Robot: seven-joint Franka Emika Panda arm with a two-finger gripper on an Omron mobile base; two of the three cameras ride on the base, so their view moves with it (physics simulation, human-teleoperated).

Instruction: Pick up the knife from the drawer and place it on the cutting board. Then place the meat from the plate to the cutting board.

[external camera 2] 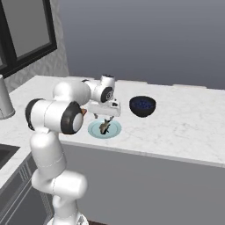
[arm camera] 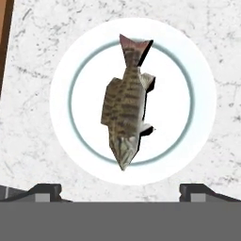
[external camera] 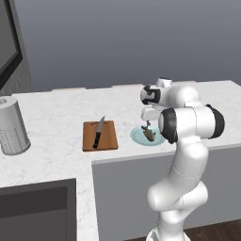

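Two dark fingertips of our claw stand wide apart at the bottom of the hand view, with nothing between them. We see the claw hanging just above the plate, pointing down at it, and the right base view shows the same, the claw over the plate.

On the plate lies the meat, a fish-shaped lump, brownish and mottled, its tail toward the top of the hand view and its head toward our fingertips. From the base it reads as a small dark lump in the middle of the plate.

Just beside the plate, to its left in the left base view, sits the board, flat on the white marble counter. Its reddish edge shows at the left margin of the hand view. On the board lies the knife, black handle toward us, blade pointing away.

Farther left on the counter stands a grey cylindrical container. In the right base view a dark bowl sits on the counter near the plate, on its right and a little behind. We also see a dark window frame on the wall at upper left.
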